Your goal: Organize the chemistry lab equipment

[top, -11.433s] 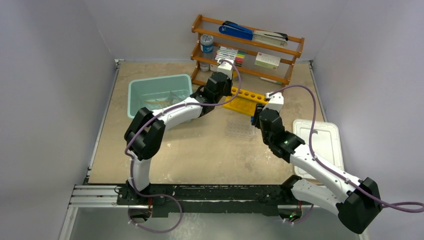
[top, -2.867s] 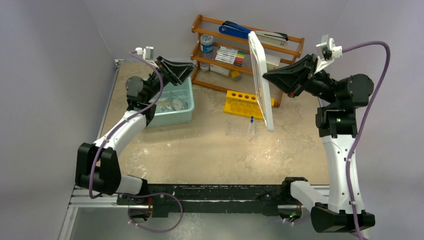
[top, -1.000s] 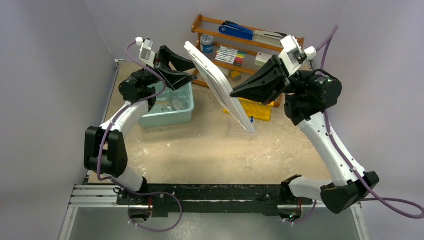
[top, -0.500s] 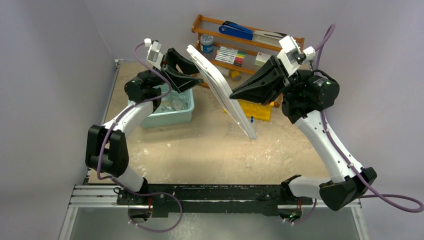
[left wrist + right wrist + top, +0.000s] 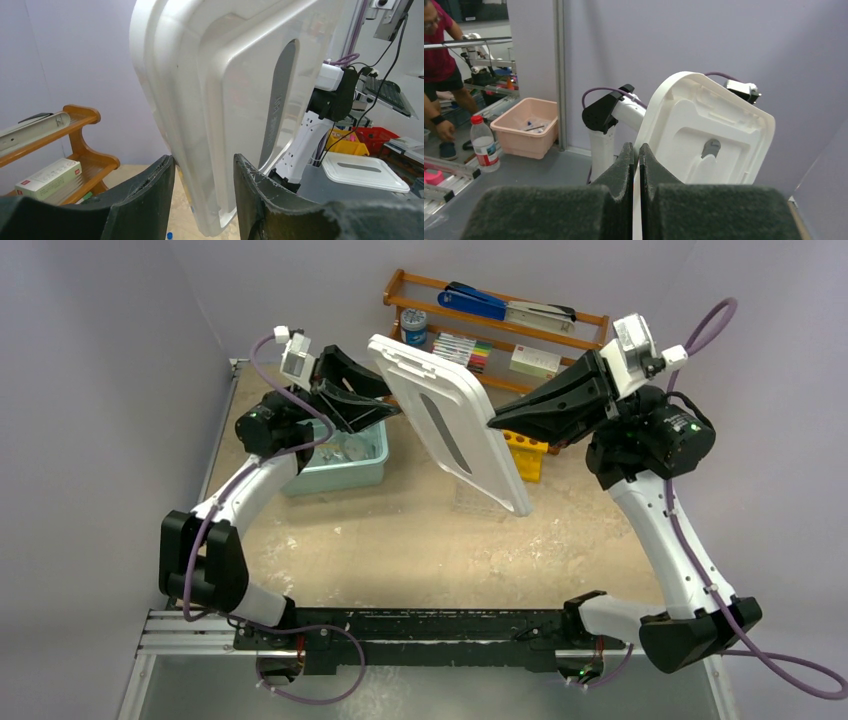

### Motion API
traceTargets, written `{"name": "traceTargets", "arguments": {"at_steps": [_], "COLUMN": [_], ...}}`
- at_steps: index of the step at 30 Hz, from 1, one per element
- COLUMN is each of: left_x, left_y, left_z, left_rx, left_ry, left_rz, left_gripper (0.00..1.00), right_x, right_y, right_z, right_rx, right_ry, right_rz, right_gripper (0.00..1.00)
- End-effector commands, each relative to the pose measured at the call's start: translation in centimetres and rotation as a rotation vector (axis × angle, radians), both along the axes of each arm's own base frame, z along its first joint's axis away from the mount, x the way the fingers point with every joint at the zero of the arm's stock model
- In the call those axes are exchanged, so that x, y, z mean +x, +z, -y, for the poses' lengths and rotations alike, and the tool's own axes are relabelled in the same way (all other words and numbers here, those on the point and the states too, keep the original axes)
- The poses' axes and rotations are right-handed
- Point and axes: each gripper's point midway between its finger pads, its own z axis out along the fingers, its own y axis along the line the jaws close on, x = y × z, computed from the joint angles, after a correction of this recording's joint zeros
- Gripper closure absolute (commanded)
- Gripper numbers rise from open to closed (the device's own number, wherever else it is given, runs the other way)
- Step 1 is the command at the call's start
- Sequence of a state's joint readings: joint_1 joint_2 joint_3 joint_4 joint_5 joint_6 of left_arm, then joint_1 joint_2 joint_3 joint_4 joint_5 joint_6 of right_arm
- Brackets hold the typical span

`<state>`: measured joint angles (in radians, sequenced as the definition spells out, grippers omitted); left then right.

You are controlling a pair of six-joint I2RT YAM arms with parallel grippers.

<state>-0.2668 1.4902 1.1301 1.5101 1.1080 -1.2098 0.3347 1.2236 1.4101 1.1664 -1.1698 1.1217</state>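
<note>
Lid [image 5: 450, 435] hangs tilted above the table [image 5: 400, 540], one edge clamped in the right gripper [image 5: 493, 424]. The left gripper [image 5: 390, 398] stands with fingers apart, straddling the lid's opposite edge.

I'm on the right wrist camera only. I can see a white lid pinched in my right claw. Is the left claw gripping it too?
Observer: No. The left wrist view shows the left claw open, with its fingers on either side of the white lid near its edge.
Operator: Okay. Where's the bin it belongs on?
Observer: In the top view the teal bin sits on the table below the left arm, to the lid's left. It is uncovered, with clear items inside.
Operator: And what's under the lid?
Observer: The lid hangs tilted, off the table. The yellow rack and clear dish show just past its lower end.
</note>
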Motion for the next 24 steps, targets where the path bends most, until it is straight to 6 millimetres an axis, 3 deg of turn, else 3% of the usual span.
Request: {"name": "traceTargets", "arguments": {"at_steps": [1,15,21,23,24], "left_x": [-6.2,-9.6,-10.7,-10.8,-10.8], "left_y": [3.8,5.6,5.9,6.0,5.9], "left_z": [-1.0,-1.7,-1.5,-1.5,-1.4], "left_rx": [-0.074,-0.124,-0.128,-0.126,-0.122], "left_ry": [-0.030,-0.067,-0.098,-0.101,-0.099], "left_rz": [0.277,0.298,0.296,0.291,0.286], "left_gripper": [0.56,0.56,0.60,0.67,0.76], "right_x": [2.9,6.5,8.7,9.3,9.4], "right_y": [-0.5,-2.3,-3.8,-4.3,-4.4], "right_z": [0.1,-0.6,-1.3,-1.5,-1.5], "right_rx": [0.026,0.031,0.020,0.016,0.018], "right_ry": [-0.055,-0.077,-0.070,-0.063,-0.057], "right_rz": [-0.028,-0.108,-0.147,-0.161,-0.162], "right_gripper": [1.00,1.00,1.00,1.00,1.00]}}
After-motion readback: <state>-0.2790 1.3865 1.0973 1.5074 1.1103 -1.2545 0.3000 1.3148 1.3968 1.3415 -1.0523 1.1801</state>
